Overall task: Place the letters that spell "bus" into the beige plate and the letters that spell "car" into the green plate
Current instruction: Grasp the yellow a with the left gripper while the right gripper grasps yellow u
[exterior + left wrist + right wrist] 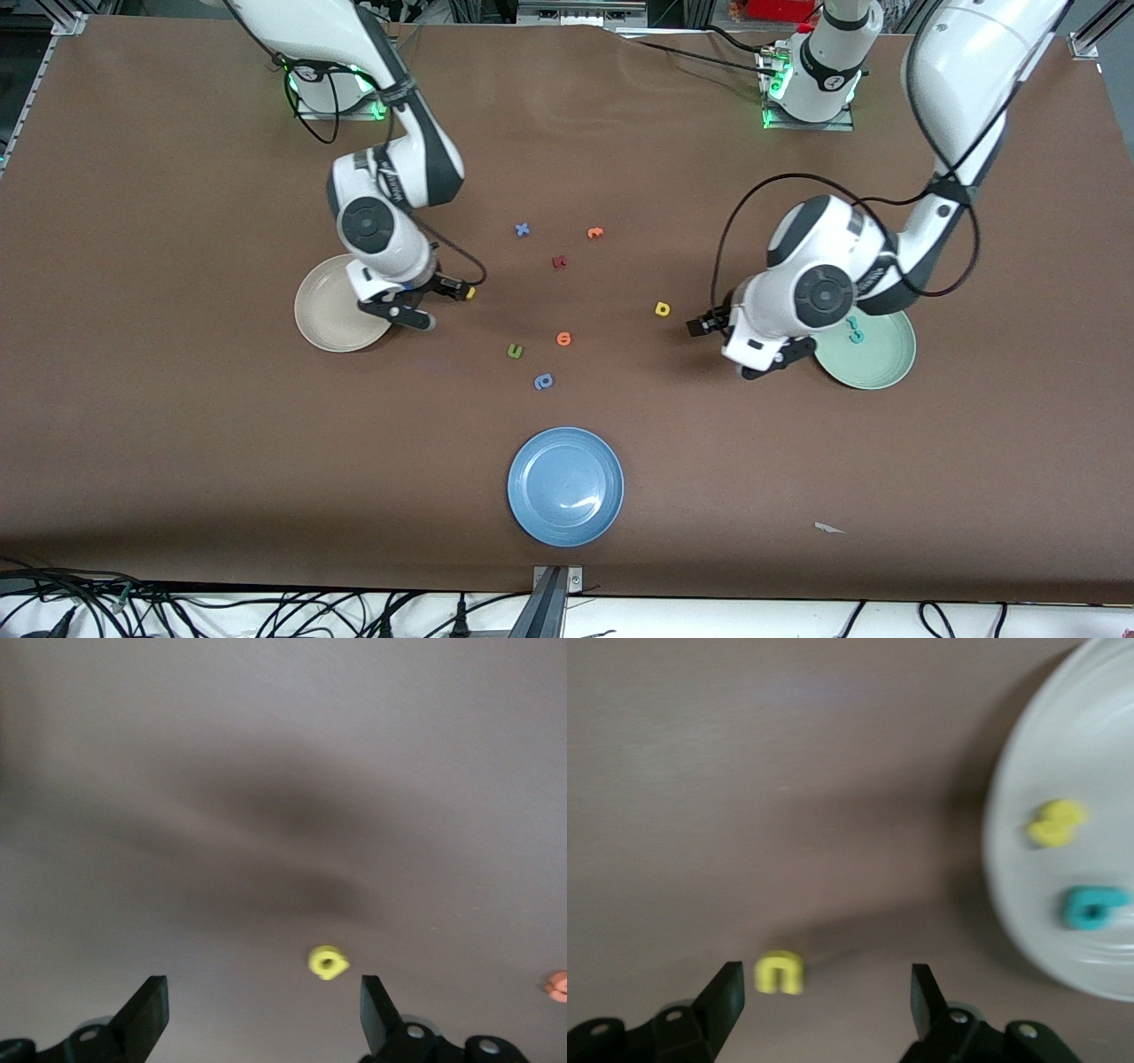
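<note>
Two Franka arms over a brown worktop (177, 425), sorting small toy letters of rigid, light moulded material.

Right gripper (824, 997): fingers spread open and empty, hanging over the worktop just beside the round cream-beige plate (330, 310), at the plate's edge toward the left arm's end. The small yellow u-shaped letter (780, 973) lies on the worktop close to one fingertip, outside the plate. In the plate rest the yellow s-shaped letter (1056, 823) and the teal b-shaped letter (1091, 907), apart from each other.

Left gripper (264, 1010): fingers spread open and empty, over the worktop just beside the round pale mint-green plate (881, 372). The small yellow rounded D-like letter a (662, 308) lies on the worktop, well apart from the green plate toward the right arm's end. In the green plate rest two teal letters (855, 330); which is the c and which the r cannot be told.

Handling, as a judgement: each letter is light, stiff and not fragile, but small, flat and probably smooth, so it may skid or flip under a glancing touch. Grasp across the two outer straight sides, fingers low to the worktop and centred on the letter.

Also near the yellow a: a small orange letter.
</note>
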`<action>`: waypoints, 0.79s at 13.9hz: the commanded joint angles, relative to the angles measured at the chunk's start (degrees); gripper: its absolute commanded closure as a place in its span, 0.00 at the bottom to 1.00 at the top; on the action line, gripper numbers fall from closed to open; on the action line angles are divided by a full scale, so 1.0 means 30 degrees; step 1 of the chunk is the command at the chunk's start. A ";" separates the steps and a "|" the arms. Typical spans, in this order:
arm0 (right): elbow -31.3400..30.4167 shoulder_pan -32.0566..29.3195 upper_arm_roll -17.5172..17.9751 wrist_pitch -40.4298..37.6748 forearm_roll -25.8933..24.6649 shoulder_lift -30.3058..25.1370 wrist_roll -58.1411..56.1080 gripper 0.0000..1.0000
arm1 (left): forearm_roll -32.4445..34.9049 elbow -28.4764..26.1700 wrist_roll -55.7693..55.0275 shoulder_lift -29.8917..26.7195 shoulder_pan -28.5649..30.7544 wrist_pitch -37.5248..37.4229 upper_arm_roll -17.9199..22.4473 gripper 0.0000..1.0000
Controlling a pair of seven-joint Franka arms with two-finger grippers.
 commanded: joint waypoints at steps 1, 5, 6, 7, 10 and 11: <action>0.0139 0.0498 -0.0093 0.1720 0.0329 0.1122 0.1026 0.23 | 0.0424 -0.0758 -0.1545 0.0396 -0.0637 0.2102 0.0118 0.06; 0.0081 0.0791 -0.0093 0.1753 0.0387 0.1301 0.1260 0.37 | 0.2180 -0.3074 -0.3185 0.0338 -0.0783 0.5301 0.0118 0.08; 0.0110 0.0820 -0.0064 0.1753 0.0416 0.1417 0.1494 0.42 | 0.2591 -0.3368 -0.3625 0.0367 -0.0987 0.5653 0.0118 0.08; 0.0110 0.0966 -0.0064 0.1782 0.0387 0.1505 0.1641 0.42 | 0.2972 -0.3574 -0.4035 0.0367 -0.1047 0.6004 0.0118 0.09; 0.0081 0.1288 -0.0064 0.1811 0.0416 0.1565 0.1789 0.46 | 0.3969 -0.3722 -0.5178 0.0688 -0.1516 0.6271 0.0147 0.10; 0.0081 0.1318 -0.0064 0.1811 0.0416 0.1565 0.1789 0.46 | 0.4407 -0.3722 -0.5617 0.0834 -0.1545 0.6272 0.0147 0.10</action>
